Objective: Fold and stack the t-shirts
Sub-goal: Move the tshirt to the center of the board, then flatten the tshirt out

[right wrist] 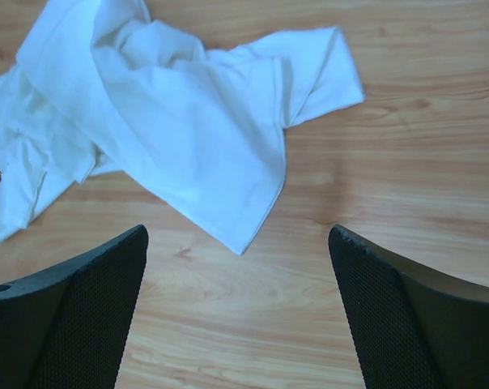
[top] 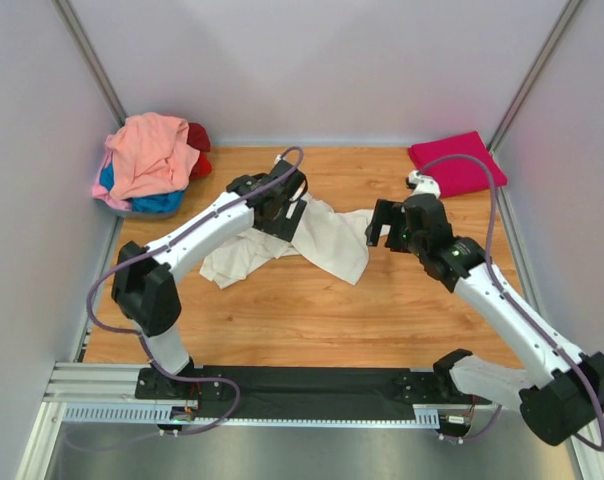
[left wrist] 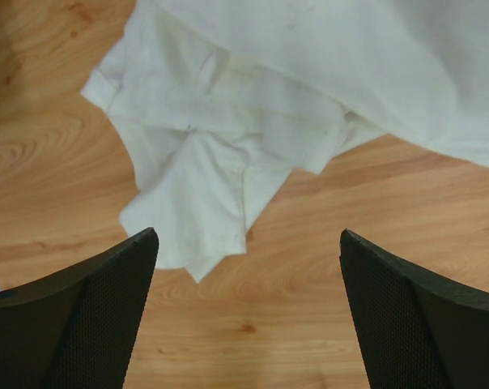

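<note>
Both my jaws stand wide and empty; the cream-white t-shirt (top: 332, 245) lies lengthwise between them, nearer the left arm (top: 197, 235).

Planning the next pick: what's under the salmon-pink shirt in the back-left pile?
A blue shirt pokes out beneath the salmon-pink shirt, and a red shirt shows behind it. Most of both is covered; anything else below is hidden.

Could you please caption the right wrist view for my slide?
Open right gripper poised near the crumpled cream-white t-shirt on the wooden table.
</note>
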